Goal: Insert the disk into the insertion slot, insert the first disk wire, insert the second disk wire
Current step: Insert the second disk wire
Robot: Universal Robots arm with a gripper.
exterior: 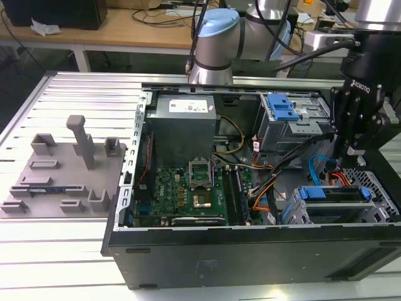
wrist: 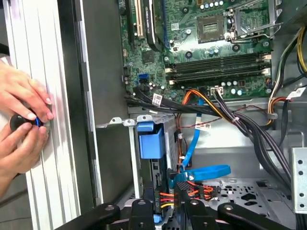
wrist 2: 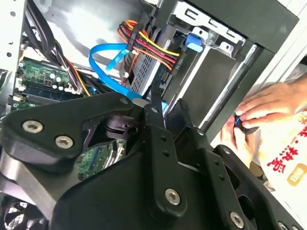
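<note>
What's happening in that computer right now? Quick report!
Gripper low over the drive cage, fingers by a cable plug. Disk seated in its slot. Blue cable loops nearby. Person's hands outside the case.

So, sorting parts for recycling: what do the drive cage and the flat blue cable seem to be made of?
The drive cage looks like bare grey sheet metal, judging by its perforations and folded edges. The flat blue cable appears to be flexible glossy plastic sheathing: it bends in a smooth loop. The blue disk carrier looks like moulded matte plastic.
</note>
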